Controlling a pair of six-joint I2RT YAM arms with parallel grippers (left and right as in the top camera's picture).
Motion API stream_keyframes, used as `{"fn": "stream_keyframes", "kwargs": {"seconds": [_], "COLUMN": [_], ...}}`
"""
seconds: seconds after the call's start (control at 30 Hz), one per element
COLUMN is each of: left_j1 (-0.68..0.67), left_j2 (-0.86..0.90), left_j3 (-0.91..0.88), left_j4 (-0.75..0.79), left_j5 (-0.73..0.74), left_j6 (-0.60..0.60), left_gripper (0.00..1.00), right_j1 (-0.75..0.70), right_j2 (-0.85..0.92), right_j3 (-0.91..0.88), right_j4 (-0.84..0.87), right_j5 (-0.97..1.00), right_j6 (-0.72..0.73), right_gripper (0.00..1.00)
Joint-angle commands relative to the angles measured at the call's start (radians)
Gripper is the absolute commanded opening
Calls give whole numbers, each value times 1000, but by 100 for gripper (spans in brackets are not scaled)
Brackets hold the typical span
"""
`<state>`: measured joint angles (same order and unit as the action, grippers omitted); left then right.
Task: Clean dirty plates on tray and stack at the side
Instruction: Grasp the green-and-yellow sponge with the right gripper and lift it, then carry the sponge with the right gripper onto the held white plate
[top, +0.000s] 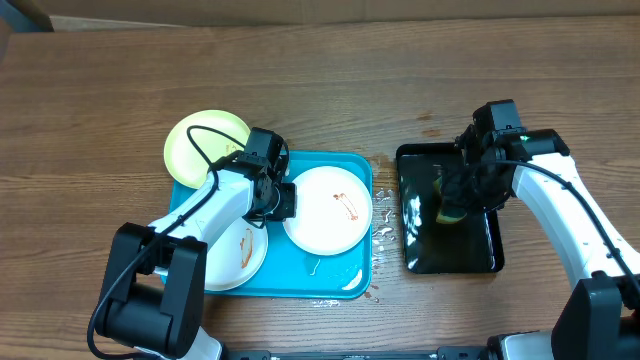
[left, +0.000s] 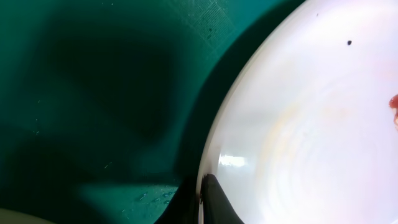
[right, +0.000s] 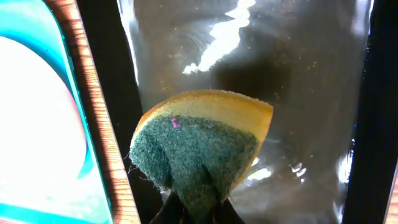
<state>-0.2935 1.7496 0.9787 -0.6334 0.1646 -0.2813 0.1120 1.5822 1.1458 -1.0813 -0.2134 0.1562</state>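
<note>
We see the left pincer (top: 283, 198) closed on the left rim of the white plate (top: 330, 210), which lies in the right half of the turquoise tray (top: 345, 165). A second white plate (top: 238, 258), smeared brown, sits at the tray's lower left corner. The yellow-green plate (top: 200, 140) overlaps the tray's upper left corner and reaches out over the bench (top: 100, 100). The right pincer (top: 458, 200) pinches a yellow and green sponge (right: 199, 143) over the wet black tray (top: 450, 250).
</note>
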Motion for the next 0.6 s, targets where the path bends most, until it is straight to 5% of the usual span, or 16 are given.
{"fn": "stream_keyframes", "kwargs": {"seconds": [0.0,0.57], "left_j1": [-3,-1], "left_j2": [10,10], "left_j3": [-13,-13], "left_j4": [3,2], "left_j5": [-10,-146], "left_j6": [34,-29], "left_gripper": [4,4], "right_j1": [0,0], "right_j2": [-11,-11], "right_j3": [-1,0], "right_j4": [15,23], "right_j5": [-51,130], "right_j6": [-7,87], "right_gripper": [4,4]}}
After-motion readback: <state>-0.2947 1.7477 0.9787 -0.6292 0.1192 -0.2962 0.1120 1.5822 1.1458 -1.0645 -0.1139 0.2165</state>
